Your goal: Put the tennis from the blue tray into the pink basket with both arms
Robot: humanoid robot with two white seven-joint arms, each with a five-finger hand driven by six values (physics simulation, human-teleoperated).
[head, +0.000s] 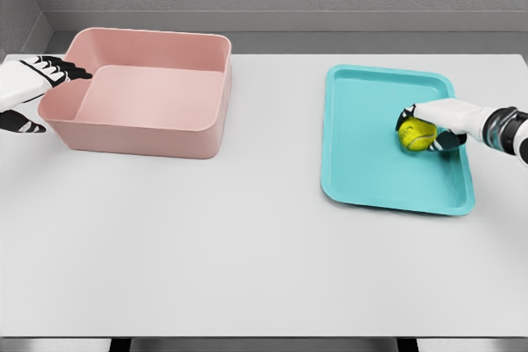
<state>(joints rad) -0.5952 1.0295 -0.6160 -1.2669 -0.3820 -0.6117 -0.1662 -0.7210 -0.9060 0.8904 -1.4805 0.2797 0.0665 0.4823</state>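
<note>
A yellow-green tennis ball [416, 133] lies on the right half of the blue tray [363, 154]. My right hand [429, 125] comes in from the right edge and its fingers are curled around the ball, which rests on or just above the tray floor. The pink basket [148, 129] stands at the back left and holds nothing. My left hand [37, 92] is at the basket's left wall, fingers spread, with the upper fingertips touching or just over the rim.
The basket and the tray stand on a white table [247, 245], with a gap of bare tabletop between them. A grey wall runs behind the table's far edge.
</note>
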